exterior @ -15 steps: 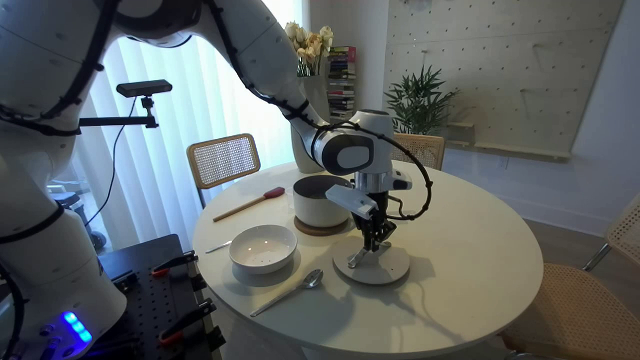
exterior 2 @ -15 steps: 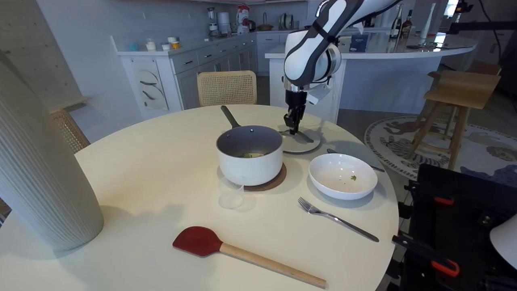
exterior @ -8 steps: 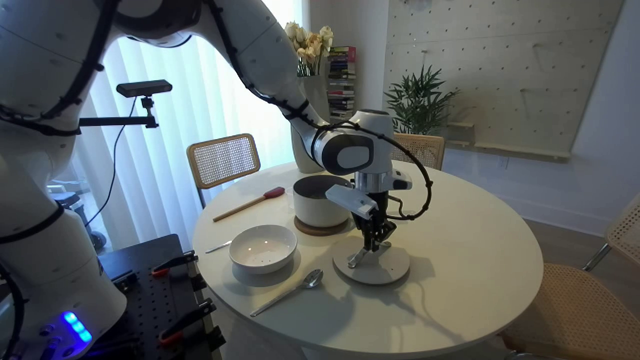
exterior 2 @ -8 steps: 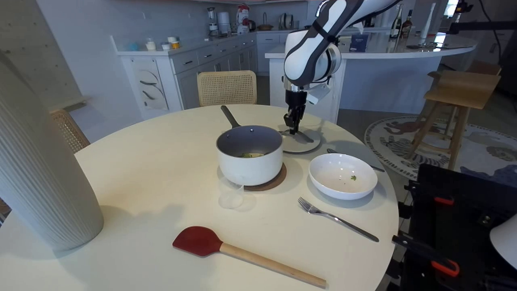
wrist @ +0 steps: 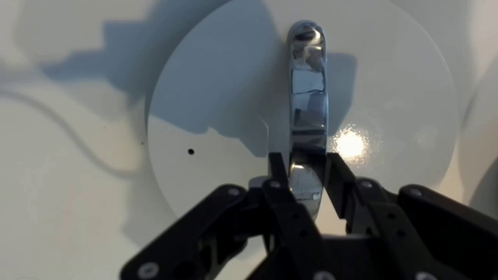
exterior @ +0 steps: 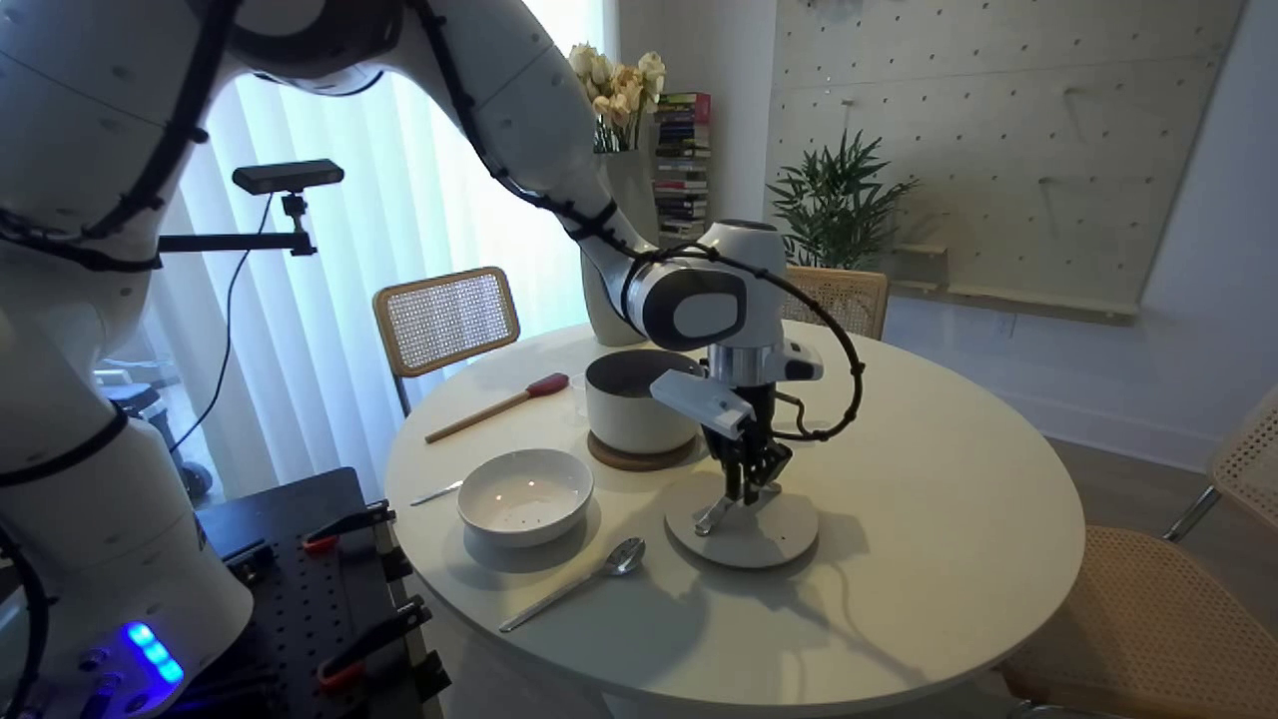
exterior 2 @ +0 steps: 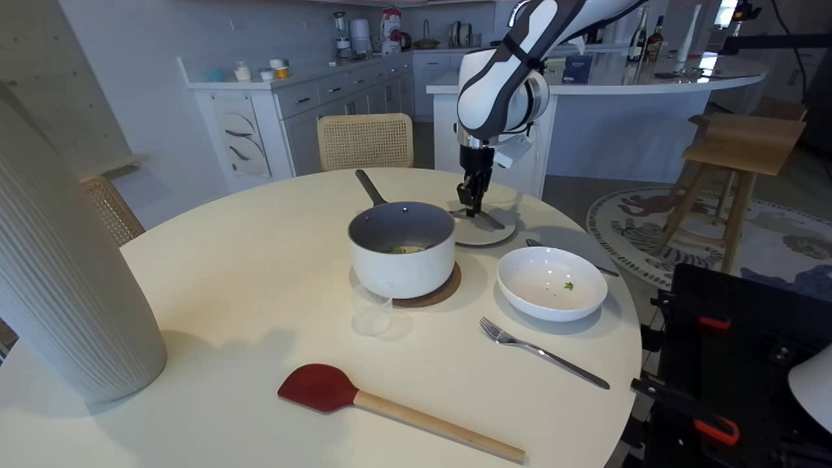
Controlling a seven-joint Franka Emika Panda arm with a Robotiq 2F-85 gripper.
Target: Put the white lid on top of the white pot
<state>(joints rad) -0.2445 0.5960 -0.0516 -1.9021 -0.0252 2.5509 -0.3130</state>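
The white lid (exterior: 774,544) lies flat on the table, right of the white pot (exterior: 639,419). It also shows in an exterior view (exterior 2: 484,238) and under the wrist (wrist: 218,167). Its silvery handle (wrist: 309,85) is a long arched bar. The pot (exterior 2: 403,276) stands uncovered on a cork mat (exterior 2: 448,286), with some food inside. My gripper (wrist: 303,165) points down over the lid, also in both exterior views (exterior: 742,496) (exterior 2: 472,213). Its fingers stand close on either side of the handle. A thin strip of lid shows beside the left fingertip; whether both fingers press is unclear.
A white bowl (exterior: 524,504) and a spoon (exterior: 624,557) lie near the lid. A fork (exterior 2: 546,354), a red spatula (exterior 2: 318,389) and a clear cup (exterior 2: 372,320) lie around the pot. A tall vase (exterior 2: 78,279) stands behind.
The fingertips have shifted very slightly at the handle. The arm, the lid and the pot have not visibly moved.
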